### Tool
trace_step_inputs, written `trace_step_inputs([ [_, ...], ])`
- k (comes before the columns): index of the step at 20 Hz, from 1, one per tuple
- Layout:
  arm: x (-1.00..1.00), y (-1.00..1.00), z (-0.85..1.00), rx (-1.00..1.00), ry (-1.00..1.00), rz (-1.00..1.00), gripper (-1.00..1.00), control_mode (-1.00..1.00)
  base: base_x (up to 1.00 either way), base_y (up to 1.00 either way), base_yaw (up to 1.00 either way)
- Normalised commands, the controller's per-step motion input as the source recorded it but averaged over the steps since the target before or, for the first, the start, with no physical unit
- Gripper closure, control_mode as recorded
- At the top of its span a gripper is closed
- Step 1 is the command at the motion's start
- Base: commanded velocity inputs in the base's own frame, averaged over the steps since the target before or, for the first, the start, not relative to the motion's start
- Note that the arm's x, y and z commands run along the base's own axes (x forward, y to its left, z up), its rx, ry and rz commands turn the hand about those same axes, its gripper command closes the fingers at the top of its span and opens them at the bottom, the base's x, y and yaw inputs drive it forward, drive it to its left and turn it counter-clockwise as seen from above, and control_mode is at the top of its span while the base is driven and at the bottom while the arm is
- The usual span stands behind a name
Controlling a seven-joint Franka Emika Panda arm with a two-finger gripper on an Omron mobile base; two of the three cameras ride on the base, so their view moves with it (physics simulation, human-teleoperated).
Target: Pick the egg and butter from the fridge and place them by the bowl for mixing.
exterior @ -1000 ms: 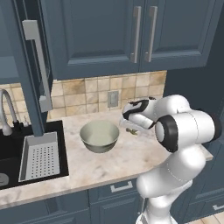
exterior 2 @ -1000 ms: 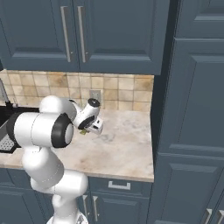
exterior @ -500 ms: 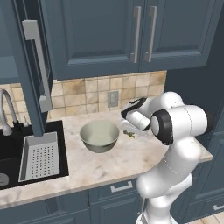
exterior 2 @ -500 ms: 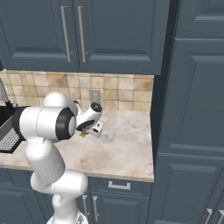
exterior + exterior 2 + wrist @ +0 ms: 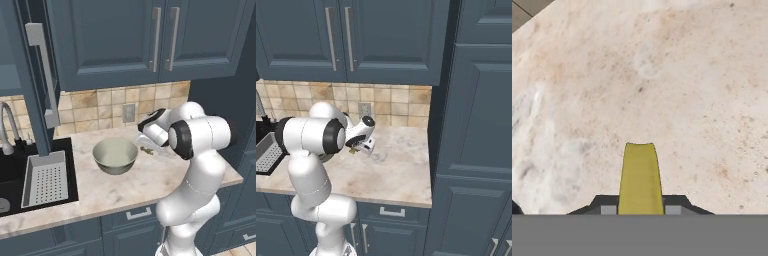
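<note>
My gripper [image 5: 640,207] is shut on the butter [image 5: 640,175], a thin yellow stick that juts out between the two dark fingertips over the marble counter [image 5: 687,75]. Seen from the left base view, the gripper [image 5: 146,148] hangs low over the counter just right of the bowl [image 5: 115,155], a wide pale grey-green bowl standing empty. In the right base view the gripper [image 5: 354,149] points down at the counter near the tiled back wall. The egg is out of view. The fridge's inside is out of view too.
A sink [image 5: 10,175] with a perforated tray [image 5: 44,178] and a tap [image 5: 7,130] lies left of the bowl. A tall dark door with a long grey handle [image 5: 44,75] stands above the sink. Tall cabinet panels [image 5: 476,125] close off the counter's right end.
The arm's big elbow joint has swung in toward the hand. The gripper stays shut on the butter, close to the same spot right of the bowl.
</note>
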Motion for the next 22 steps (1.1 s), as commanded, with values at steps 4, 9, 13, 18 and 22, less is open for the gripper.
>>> trace_step_inputs([
  [4,-0.09,0.05,-0.21,0.0,0.01,0.0,-1.0,-1.0,0.0,0.0,0.0],
  [9,0.0,0.0,-0.06,0.0,0.0,0.0,-1.0,-1.0,0.0,0.0,0.0],
  [13,-0.02,0.0,0.06,0.0,-0.06,0.0,-1.0,-1.0,0.0,0.0,0.0],
  [18,-0.06,0.02,0.34,-0.01,-0.06,0.0,-1.0,-1.0,0.0,0.0,0.0],
  [22,-0.29,0.0,0.4,0.0,-0.02,-0.06,-1.0,-1.0,0.0,0.0,0.0],
])
